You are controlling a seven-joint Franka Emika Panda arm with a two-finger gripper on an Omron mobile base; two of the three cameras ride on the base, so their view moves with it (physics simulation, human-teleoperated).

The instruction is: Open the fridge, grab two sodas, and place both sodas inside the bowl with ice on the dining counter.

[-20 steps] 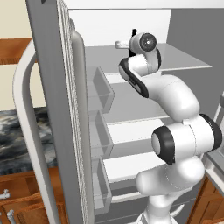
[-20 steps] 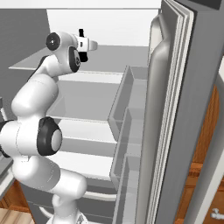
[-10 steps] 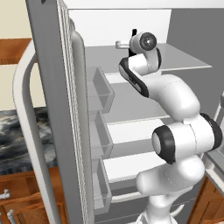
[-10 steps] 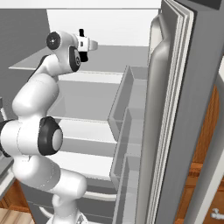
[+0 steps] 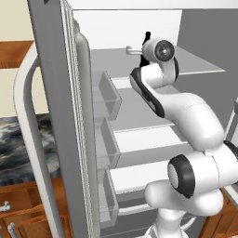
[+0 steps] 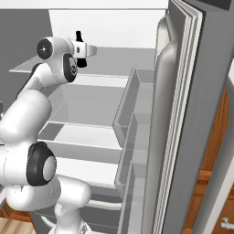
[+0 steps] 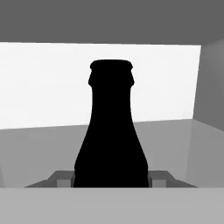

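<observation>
pincer (image 7: 111, 178) is clamping on soda bottle (image 7: 111, 131) at centre frame, over the top shelf (image 5: 195, 65) of the open fridge (image 6: 192, 114) | risk: bottle is slipping or snagging the shelf while being drawn out, if the grip sits low or skewed

Soda (image 7: 111, 135) upright inside fridge (image 5: 153, 116)
</observation>
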